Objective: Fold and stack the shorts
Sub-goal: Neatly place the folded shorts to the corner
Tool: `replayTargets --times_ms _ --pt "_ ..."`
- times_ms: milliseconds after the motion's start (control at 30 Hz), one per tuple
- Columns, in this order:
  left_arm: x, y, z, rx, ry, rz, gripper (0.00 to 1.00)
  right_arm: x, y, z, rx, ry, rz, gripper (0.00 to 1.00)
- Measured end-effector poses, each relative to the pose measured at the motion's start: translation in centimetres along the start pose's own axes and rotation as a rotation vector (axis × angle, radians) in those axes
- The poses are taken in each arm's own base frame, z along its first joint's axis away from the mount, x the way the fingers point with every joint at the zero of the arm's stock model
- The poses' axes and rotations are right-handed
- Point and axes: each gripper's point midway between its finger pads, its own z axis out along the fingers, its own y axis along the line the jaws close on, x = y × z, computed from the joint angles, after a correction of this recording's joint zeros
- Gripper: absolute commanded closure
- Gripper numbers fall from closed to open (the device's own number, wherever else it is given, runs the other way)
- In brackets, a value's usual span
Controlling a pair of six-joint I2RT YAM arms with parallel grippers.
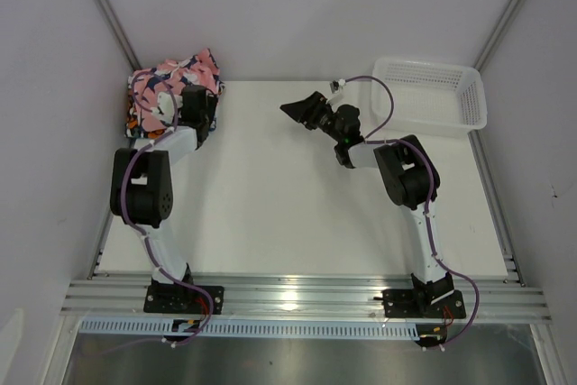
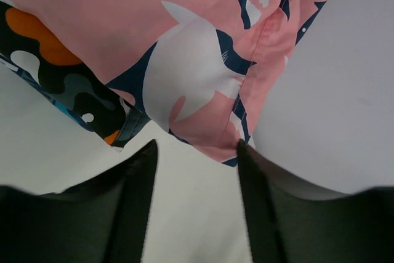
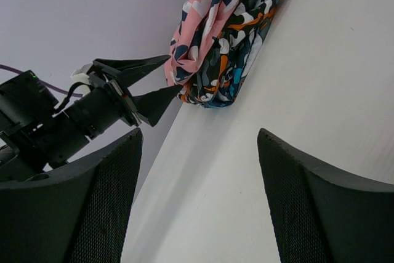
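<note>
The shorts lie piled in the table's far left corner. The pink-navy-white pair is on top, over the orange-black-white camouflage pair, with a blue-teal edge at the bottom. The right wrist view shows the same pile from the side. My left gripper is open just in front of the pile's near edge. Its right fingertip is at the pink hem, and a corner of the pink shorts reaches between the fingertips, with bare table below it. My right gripper hangs open over the middle of the table, pointing left, holding nothing.
A white mesh basket stands at the back right corner. Walls enclose the table on the left, back and right, and the pile lies close to the left wall. The left arm reaches across the right wrist view.
</note>
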Motion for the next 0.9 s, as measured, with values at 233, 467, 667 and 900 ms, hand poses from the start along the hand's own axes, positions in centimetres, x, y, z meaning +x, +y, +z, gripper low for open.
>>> replayTargets --times_ms 233,467,667,900 --pt "-0.9 0.7 1.7 -0.022 -0.018 0.002 0.76 -0.1 0.3 0.0 -0.013 -0.003 0.008 0.23" --pt "-3.1 0.8 2.4 -0.017 -0.025 0.021 1.00 -0.1 0.4 0.0 -0.017 0.000 0.014 0.23" --pt "-6.6 0.6 3.0 -0.005 -0.051 0.039 1.00 0.0 0.6 0.0 -0.021 0.005 0.025 0.23" --pt "-8.0 -1.2 1.7 0.049 -0.062 0.076 1.00 0.1 0.6 -0.1 -0.024 0.012 0.026 0.23"
